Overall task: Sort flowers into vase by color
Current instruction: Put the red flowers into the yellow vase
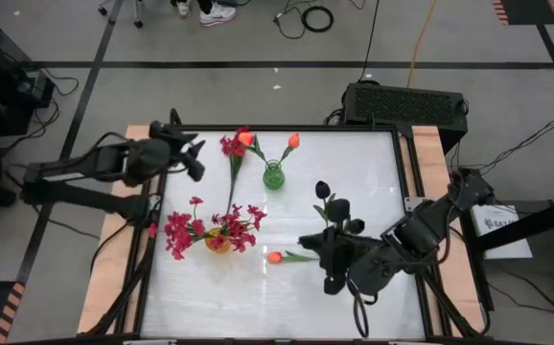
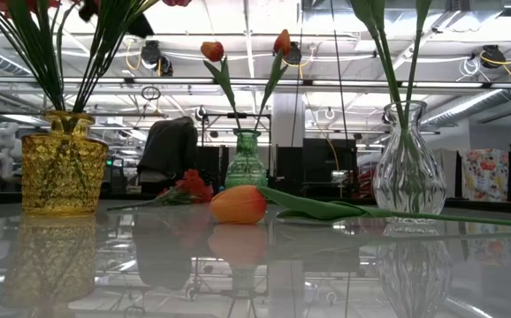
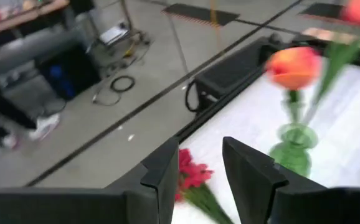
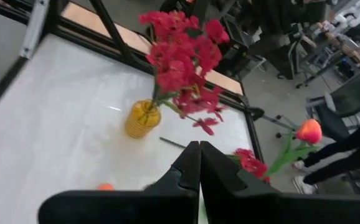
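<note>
loose tulip (image 1: 275,256) lies flat on the table (image 1: 373,172) beside the yellow vase (image 1: 219,241) | right claw (image 1: 327,261) pinched closed, empty | left claw (image 1: 196,158) spread, empty | looks light, floppy; grip mid-stem, not bud

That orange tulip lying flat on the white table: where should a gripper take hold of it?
Best on the green stem of the orange tulip, coming straight down from above. The flower lies flat with its stem running toward the right gripper; the stem is thin and clear of the vases, while the soft bud would likely crush.
</note>
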